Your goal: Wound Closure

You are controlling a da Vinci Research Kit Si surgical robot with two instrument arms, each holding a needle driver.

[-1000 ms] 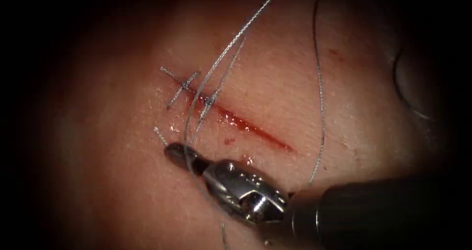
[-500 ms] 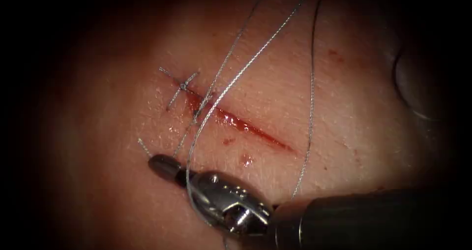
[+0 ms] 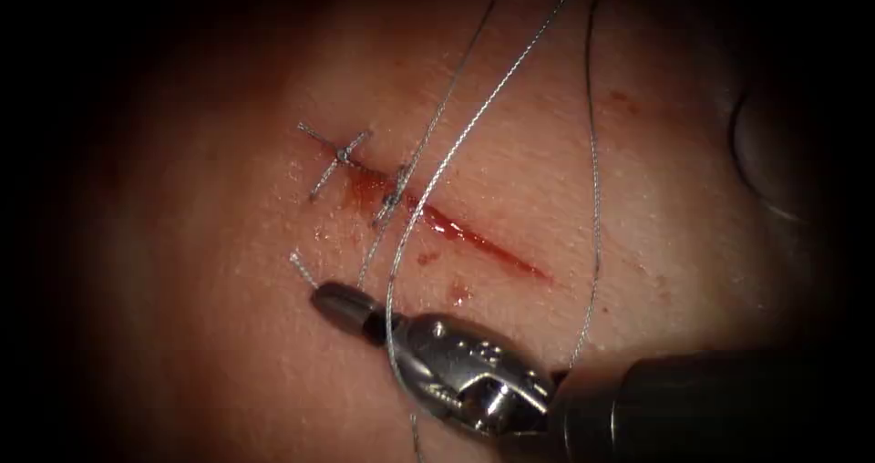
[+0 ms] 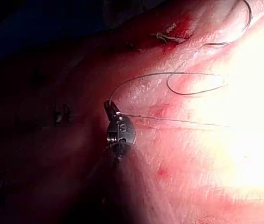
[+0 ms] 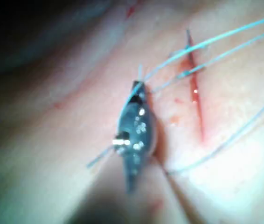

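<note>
My right tool (image 3: 346, 303) sits near the cut (image 3: 456, 233), jaws clamped on the thread (image 3: 456, 149) end, so the strand runs taut to the knot (image 3: 394, 194).

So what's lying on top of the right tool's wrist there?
A loop of thread drapes over the right tool, just behind its jaws, which are shut on a short thread end. The tissue directly beneath the tool is covered.

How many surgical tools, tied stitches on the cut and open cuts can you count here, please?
Surgical tools: 1, the right tool, jaws shut on the thread
Tied stitches: 2, first, second
Cuts: 1
Total: 4
</note>
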